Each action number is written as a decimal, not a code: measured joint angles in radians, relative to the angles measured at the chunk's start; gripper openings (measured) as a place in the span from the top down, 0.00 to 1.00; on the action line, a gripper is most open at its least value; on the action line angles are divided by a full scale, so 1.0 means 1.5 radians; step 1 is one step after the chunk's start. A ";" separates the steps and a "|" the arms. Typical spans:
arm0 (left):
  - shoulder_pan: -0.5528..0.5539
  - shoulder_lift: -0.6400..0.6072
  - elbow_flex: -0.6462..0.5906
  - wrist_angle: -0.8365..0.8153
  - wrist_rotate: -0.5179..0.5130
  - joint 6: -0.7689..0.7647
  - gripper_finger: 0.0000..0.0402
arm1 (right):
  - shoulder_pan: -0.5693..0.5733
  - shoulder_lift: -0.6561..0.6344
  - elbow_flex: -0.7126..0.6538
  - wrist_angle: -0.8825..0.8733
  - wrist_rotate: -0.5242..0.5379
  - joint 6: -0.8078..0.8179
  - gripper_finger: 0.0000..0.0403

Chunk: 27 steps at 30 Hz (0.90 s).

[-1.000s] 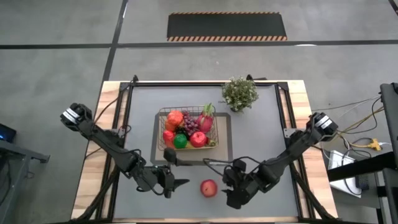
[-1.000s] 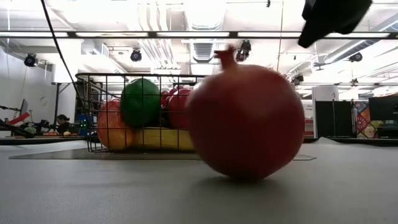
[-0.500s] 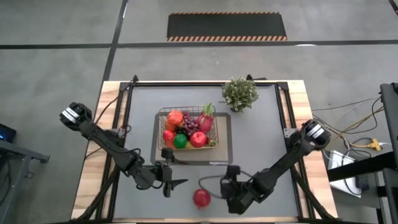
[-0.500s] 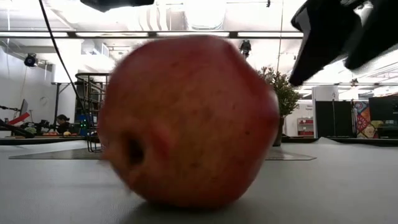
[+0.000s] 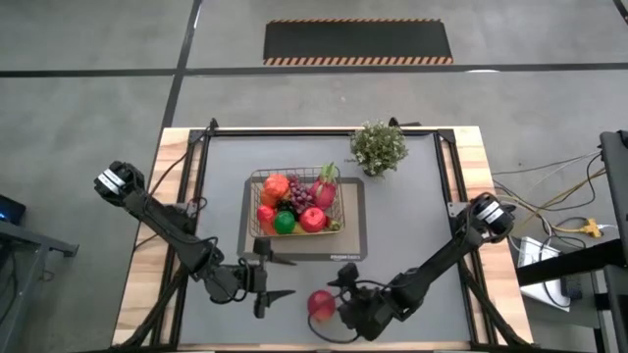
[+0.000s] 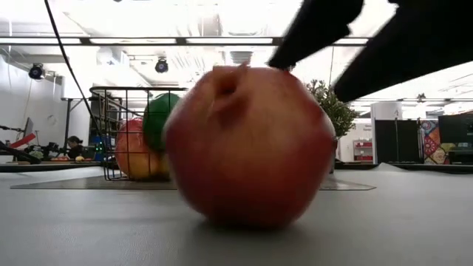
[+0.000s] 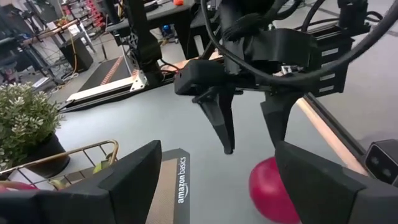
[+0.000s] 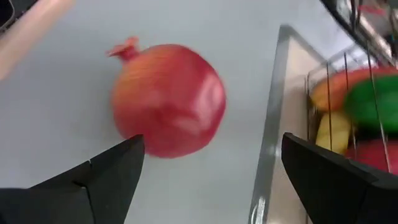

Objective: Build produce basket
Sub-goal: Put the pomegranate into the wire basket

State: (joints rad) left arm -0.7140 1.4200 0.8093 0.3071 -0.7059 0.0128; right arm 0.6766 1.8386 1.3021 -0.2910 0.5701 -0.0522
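Observation:
The wire basket stands mid-table on a dark mat, filled with produce: an orange, a lime, red apples, grapes, a pink dragon fruit. One red round fruit with a small crown lies on the bare table near the front edge. It is blurred in the right wrist view. My right gripper is open, and its two fingers slant in from the right, above and beside the fruit and clear of it. My left gripper stands open just left of the fruit, with nothing between its fingers.
A small potted plant stands at the far right of the table. The dark mat with white lettering reaches beyond the basket's right and near sides. Bare grey tabletop lies on both sides of the basket and along the front edge.
The red fruit has rolled over the table toward the near edge and a little left, turning over as it went. My right gripper has followed it down and toward the near left, rolling about its own axis. My left gripper has rolled a little in place.

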 joint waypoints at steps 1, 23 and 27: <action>-0.001 0.000 0.000 0.000 0.000 0.000 0.27 | -0.006 0.004 0.000 0.014 -0.009 -0.023 0.11; -0.112 0.104 -0.001 -0.032 -0.014 -0.249 0.27 | -0.091 0.024 0.001 0.116 -0.139 -0.030 0.11; -0.112 0.147 0.008 0.000 -0.002 -0.266 0.27 | -0.091 0.019 0.001 0.108 -0.139 -0.036 0.11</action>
State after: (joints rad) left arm -0.8813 1.6399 0.8212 0.3069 -0.7090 -0.3865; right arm 0.5404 1.8666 1.3033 -0.1288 0.3622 -0.1057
